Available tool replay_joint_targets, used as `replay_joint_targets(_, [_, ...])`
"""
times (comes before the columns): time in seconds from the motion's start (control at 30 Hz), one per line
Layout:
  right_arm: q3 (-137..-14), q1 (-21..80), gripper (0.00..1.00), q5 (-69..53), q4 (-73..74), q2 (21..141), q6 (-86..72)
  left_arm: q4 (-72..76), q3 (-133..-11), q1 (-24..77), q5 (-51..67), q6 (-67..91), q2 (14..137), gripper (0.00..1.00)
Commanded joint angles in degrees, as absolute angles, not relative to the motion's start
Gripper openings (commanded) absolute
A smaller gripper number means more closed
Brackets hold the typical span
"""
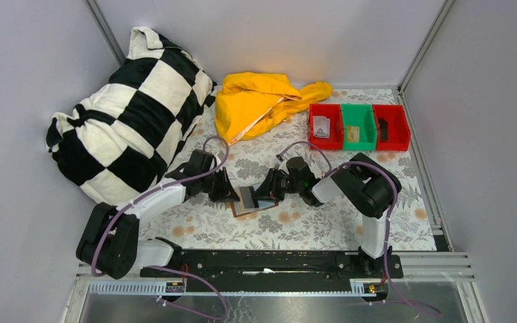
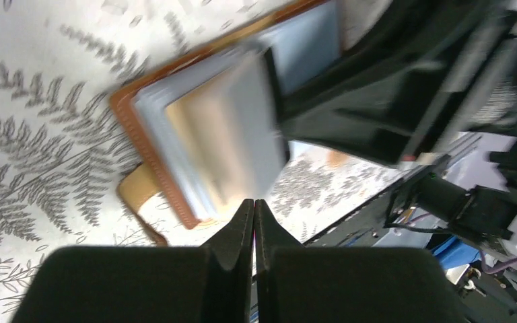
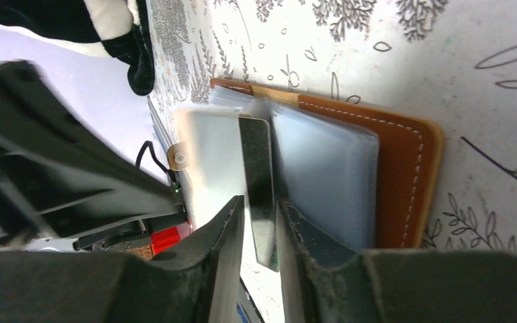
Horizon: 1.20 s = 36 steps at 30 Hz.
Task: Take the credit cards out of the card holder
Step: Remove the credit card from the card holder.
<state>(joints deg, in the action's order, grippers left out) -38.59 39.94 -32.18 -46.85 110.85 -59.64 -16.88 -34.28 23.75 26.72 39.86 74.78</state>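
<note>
The card holder (image 1: 261, 208) lies open on the flowered cloth between both grippers, brown cover down (image 3: 400, 168), clear grey-blue pockets fanned up. A dark thin card (image 3: 256, 158) sticks out of the pockets, standing on edge between my right gripper's (image 3: 260, 202) fingers. It rests against the right finger (image 3: 303, 232), with a bright gap to the other, so the jaws stand open around it. A tan card (image 2: 198, 131) shows inside a pocket. My left gripper (image 2: 254, 202) is shut and empty, its tips at the holder's left edge (image 2: 168, 178).
A black-and-white checked pillow (image 1: 128, 114) fills the back left. A yellow cloth (image 1: 262, 101) lies behind the arms. At the back right stand a red bin (image 1: 326, 126), a green bin (image 1: 358, 126) and another red bin (image 1: 390, 126), each with a small item inside.
</note>
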Motion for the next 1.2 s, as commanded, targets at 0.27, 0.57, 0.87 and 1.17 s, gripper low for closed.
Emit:
replay_joint_targets(0.27, [-37.8,39.6,0.24,-31.7,-44.6,112.4,-58.5,-18.7,-41.9,24.3,23.6,38.9,73.9,0.13])
replay_joint_targets(0.57, [-37.2,39.6,0.32,-31.4,-45.4,112.4,-58.9,-13.3,-39.8,25.7,24.0,41.5,78.3,0.10])
replay_joint_targets(0.87, [-37.3,39.6,0.36,-31.5,-45.2,112.2,-58.9,-12.8,-38.0,25.7,20.2,42.0,80.8,0.08])
replay_joint_targets(1.17, [-37.7,39.6,0.39,-31.4,-44.7,112.7,-58.8,-13.4,-38.5,25.6,18.1,41.9,82.9,0.07])
